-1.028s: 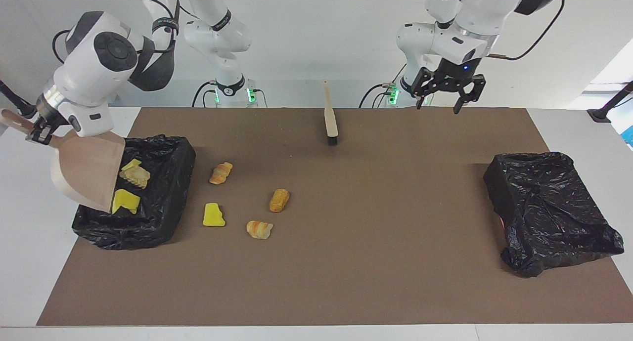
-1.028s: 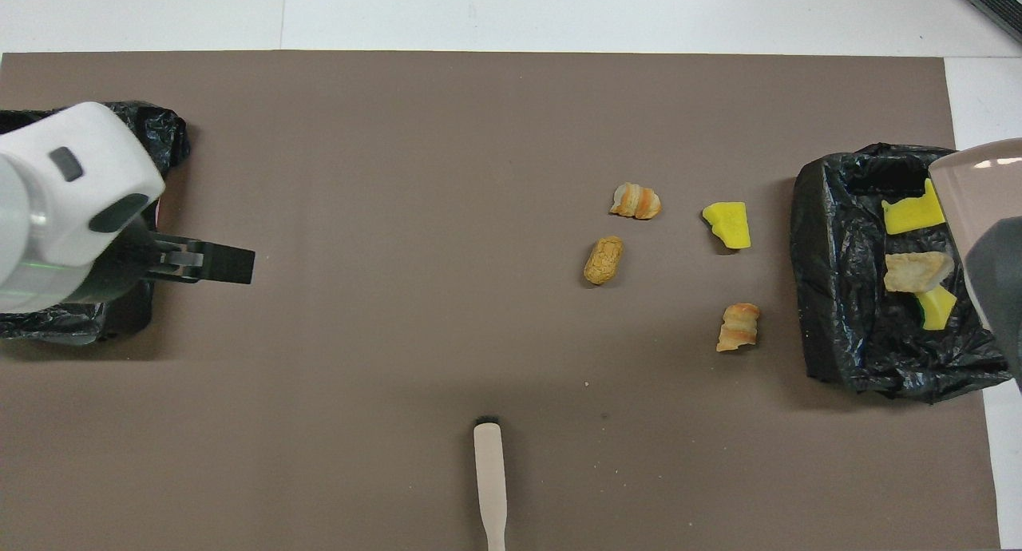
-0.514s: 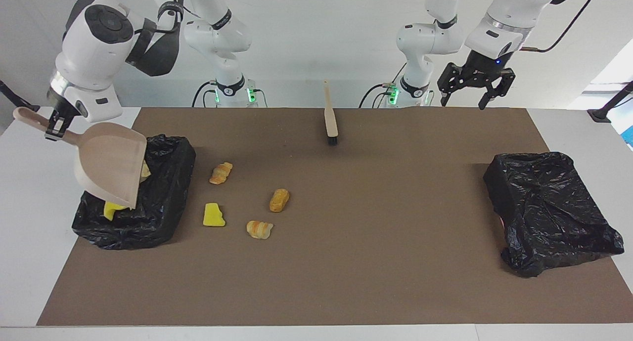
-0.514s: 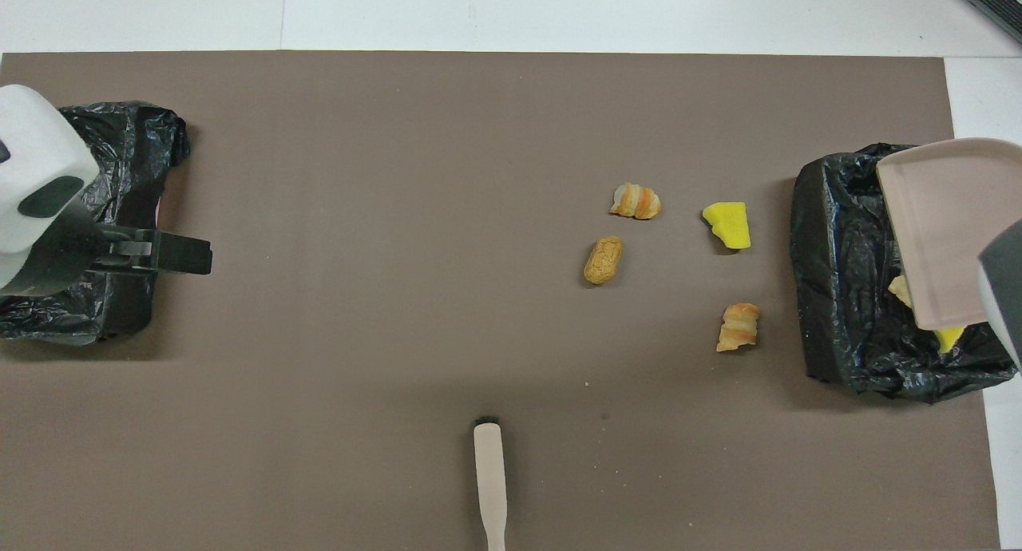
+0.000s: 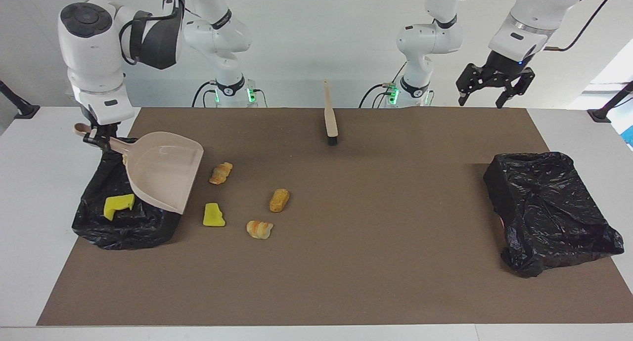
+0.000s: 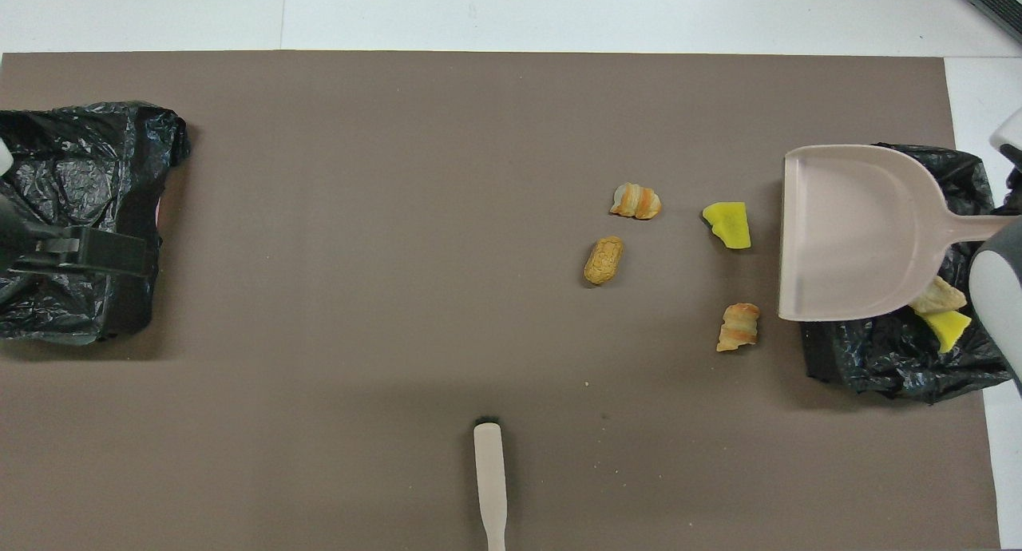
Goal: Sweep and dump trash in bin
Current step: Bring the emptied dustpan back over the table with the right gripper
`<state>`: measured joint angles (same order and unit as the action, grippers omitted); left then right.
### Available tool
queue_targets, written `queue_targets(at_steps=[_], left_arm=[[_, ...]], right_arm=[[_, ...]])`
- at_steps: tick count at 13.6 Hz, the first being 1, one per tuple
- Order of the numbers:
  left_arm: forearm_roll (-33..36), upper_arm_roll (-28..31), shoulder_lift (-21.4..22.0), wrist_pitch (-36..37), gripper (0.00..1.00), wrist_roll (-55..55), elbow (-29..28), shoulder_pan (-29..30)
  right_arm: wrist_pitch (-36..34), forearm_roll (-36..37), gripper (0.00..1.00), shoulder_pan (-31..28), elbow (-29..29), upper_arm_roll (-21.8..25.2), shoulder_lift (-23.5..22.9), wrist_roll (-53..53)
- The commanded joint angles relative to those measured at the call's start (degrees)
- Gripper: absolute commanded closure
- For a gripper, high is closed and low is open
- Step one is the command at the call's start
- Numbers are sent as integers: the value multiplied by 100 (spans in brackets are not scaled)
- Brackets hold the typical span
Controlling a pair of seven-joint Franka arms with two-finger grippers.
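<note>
Right gripper point(image 5: 97, 137) clamped on the beige dustpan point(image 5: 163, 177) handle, held over the bin point(image 5: 123, 227) at the right arm's end. Left gripper point(image 5: 487, 90) spread wide, empty, raised over the other bin point(image 5: 549, 210). Four trash scraps point(image 5: 272, 200) on the mat point(image 5: 346, 272) — roughly four o'clock of the pan in the facing view — more point(image 5: 117, 204) in the bin.

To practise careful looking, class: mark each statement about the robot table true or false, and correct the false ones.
1. The right gripper holds the dustpan by its handle. True.
2. The brush is in the left gripper. False: it lies on the mat, and that gripper is open, holding nothing.
3. Four scraps lie on the mat. True.
4. The dustpan carries scraps. False: its tray is bare.
5. Both bins show scraps. False: only the bin under the dustpan does.
</note>
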<state>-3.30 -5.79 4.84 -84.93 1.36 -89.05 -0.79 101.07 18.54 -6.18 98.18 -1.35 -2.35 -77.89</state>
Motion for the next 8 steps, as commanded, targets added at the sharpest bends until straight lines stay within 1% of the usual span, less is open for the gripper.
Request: queue_targets(at_steps=[1, 3, 5, 7, 8], left_arm=[[75, 207, -264, 433, 0, -223, 520, 1], [93, 350, -360, 451, 0, -268, 599, -96], [311, 403, -570, 660, 0, -303, 914, -192], [321, 403, -580, 715, 0, -461, 933, -158], [321, 290, -554, 723, 0, -470, 933, -1]], right_arm=[[-44, -456, 100, 265, 333, -32, 279, 1559], [-79, -684, 100, 599, 377, -32, 244, 3018], [-70, -973, 100, 889, 378, -32, 147, 4503], [-18, -1334, 100, 1162, 369, -32, -28, 5744], [52, -1466, 100, 1337, 360, -32, -142, 6341]])
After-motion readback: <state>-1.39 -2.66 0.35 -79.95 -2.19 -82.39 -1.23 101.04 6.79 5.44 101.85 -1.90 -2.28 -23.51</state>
